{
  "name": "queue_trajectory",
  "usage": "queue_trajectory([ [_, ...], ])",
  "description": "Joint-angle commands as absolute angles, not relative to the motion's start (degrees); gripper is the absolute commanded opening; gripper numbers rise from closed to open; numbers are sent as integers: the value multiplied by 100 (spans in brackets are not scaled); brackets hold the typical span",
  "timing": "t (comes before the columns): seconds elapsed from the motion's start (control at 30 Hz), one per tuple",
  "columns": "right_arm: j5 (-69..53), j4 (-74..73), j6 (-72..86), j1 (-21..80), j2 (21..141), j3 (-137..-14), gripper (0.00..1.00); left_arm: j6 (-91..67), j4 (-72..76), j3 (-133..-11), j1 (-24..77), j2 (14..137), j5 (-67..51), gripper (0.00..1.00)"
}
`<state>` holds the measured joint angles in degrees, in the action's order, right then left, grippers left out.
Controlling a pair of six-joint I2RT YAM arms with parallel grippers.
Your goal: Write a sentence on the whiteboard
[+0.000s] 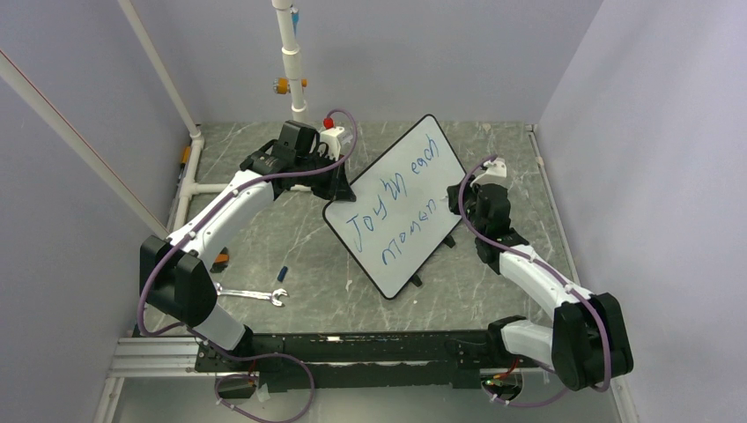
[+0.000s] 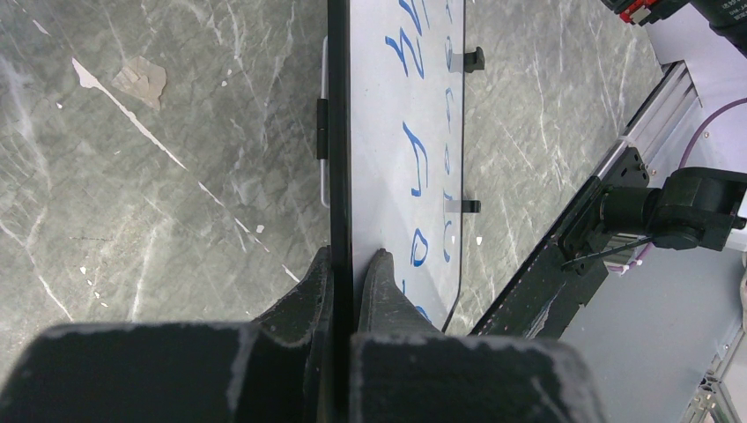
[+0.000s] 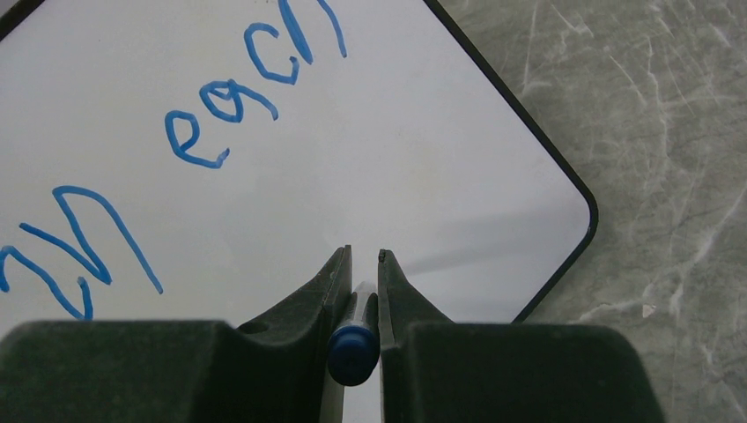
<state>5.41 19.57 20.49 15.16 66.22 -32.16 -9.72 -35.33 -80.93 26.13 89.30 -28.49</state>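
The whiteboard (image 1: 374, 185) stands tilted on the counter (image 1: 291, 238), its edge clamped by the left pincer (image 2: 351, 256), and the sentence (image 1: 394, 192) seems to lack only its last "t", while the right pincer (image 3: 363, 256) grips the marker (image 3: 353, 352).

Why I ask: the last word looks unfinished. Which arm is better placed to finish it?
Right. The right tool grips a blue marker over the glossy white black-rimmed whiteboard, beside the blue handwriting. The left tool is clamped on the board's edge.

- On the right wrist I see only the blue end of the marker (image 3: 353, 351); its tip is hidden.
- That view's left edge cuts off the sentence (image 3: 179, 150).
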Motion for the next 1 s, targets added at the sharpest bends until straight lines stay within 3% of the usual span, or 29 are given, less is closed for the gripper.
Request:
queue_trajectory([
  [0.0, 354, 2459, 2191, 1449, 6750, -3506, 0, 174, -3741, -8104, 2514, 8934, -905, 0],
  [0.97, 165, 2840, 2496, 1208, 7733, -4037, 0, 176, -3773, -8131, 2519, 9024, -882, 0],
])
